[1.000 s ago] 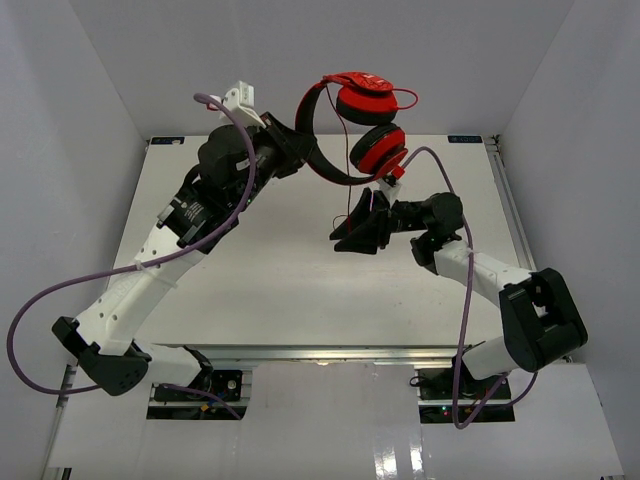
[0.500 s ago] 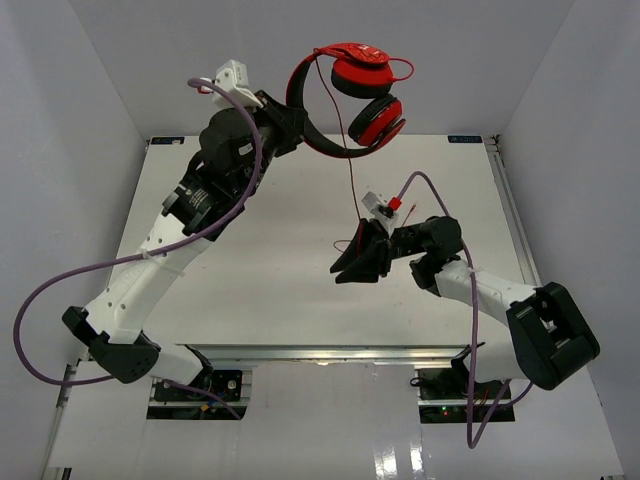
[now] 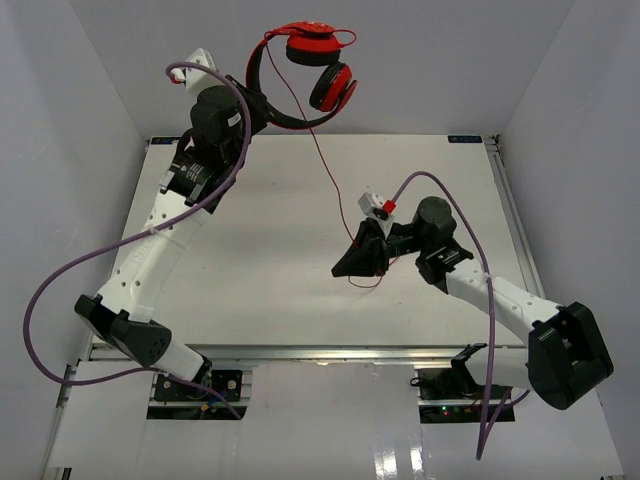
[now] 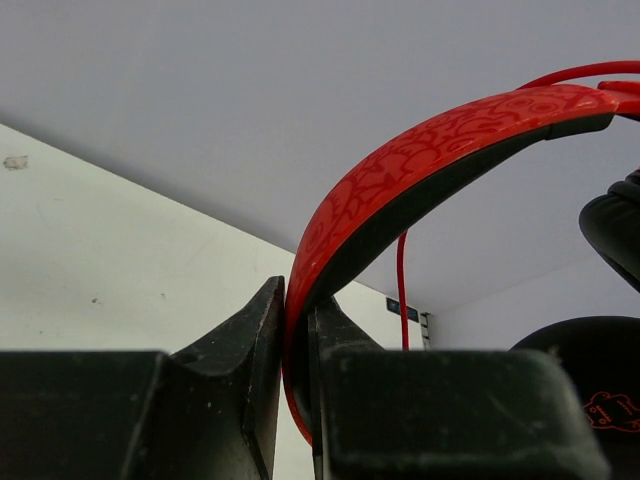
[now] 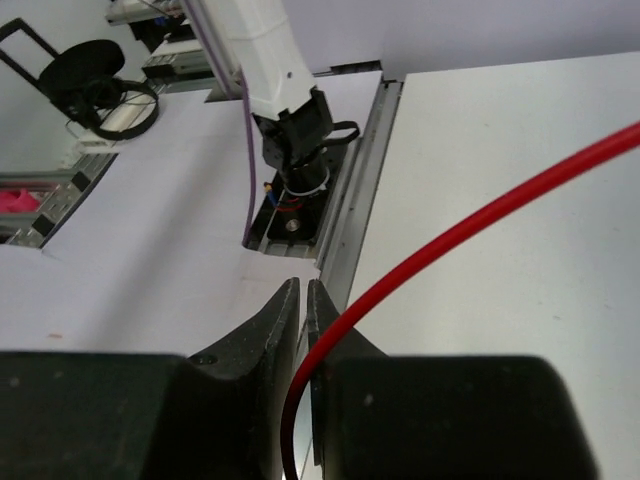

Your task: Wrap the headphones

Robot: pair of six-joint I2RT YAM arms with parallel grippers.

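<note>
The left gripper (image 4: pixel 297 310) pinched the headphones (image 3: pixel 333 88) by the stiff-looking headband (image 4: pixel 420 160) at far left; the right gripper (image 5: pixel 303 300) nipped the thin cord (image 3: pixel 322 160), likely limp and slippery.

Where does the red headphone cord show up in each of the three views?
Top external: the cord runs from the headphones at top centre diagonally down to the right hand.
Left wrist: a thin vertical strand right of centre, behind the headband that the left hand clamps.
Right wrist: a thick red arc from the right edge down into the closed fingers.
Shared landmark: the white table.
</note>
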